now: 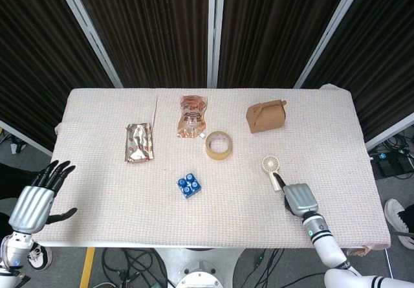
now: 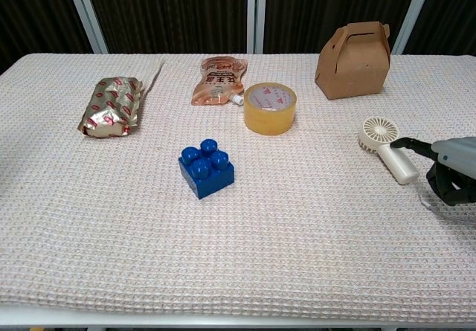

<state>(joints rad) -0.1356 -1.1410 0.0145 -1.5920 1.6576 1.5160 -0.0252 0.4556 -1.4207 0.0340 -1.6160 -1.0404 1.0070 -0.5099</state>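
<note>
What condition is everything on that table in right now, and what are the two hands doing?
Left hand: open, fingers spread, off the table's edge.
Right hand: beside the fan's handle; grip unclear.
Handheld fan: lying flat.
Tape roll: lying flat, hole up.
Cardboard box: upright, closed.
Orange pouch: lying flat, capped.
Foil packet: lying flat, sealed.
Blue block: studs up.
</note>
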